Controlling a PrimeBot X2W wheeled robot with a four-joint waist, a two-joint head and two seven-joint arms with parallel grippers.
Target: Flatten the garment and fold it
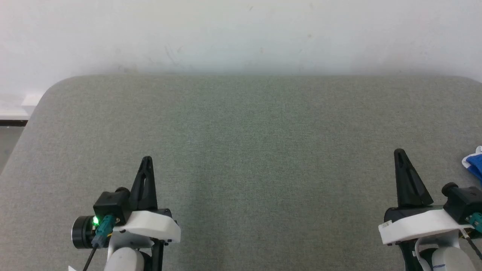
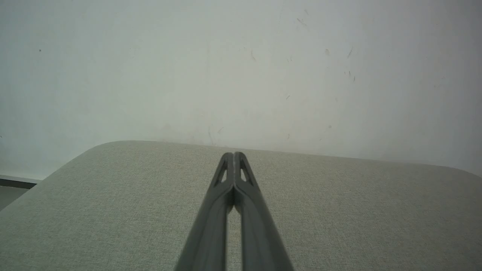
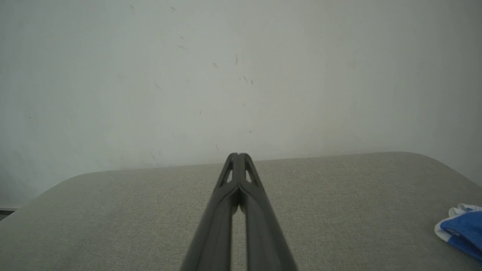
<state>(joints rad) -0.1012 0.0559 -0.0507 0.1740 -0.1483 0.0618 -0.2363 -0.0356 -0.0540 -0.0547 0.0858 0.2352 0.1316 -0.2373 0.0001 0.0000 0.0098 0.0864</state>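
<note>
Nearest the lens, the left pincer [image 1: 146, 161] rises from the lower left of the head view. Its two dark fingers [image 2: 211, 218] are pressed together to a single point with nothing between them. At the lower right, the right pincer [image 1: 400, 153] stands the same way, fully closed and empty. Both point across a grey fabric-covered counter [image 1: 241, 158] with rounded corners, backed by a scuffed white wall [image 1: 241, 34]. The garment [image 1: 475, 162], blue with white trim, lies bunched on the counter at the far right edge, partly cut off. It is near the right pincer but apart from it.
</note>
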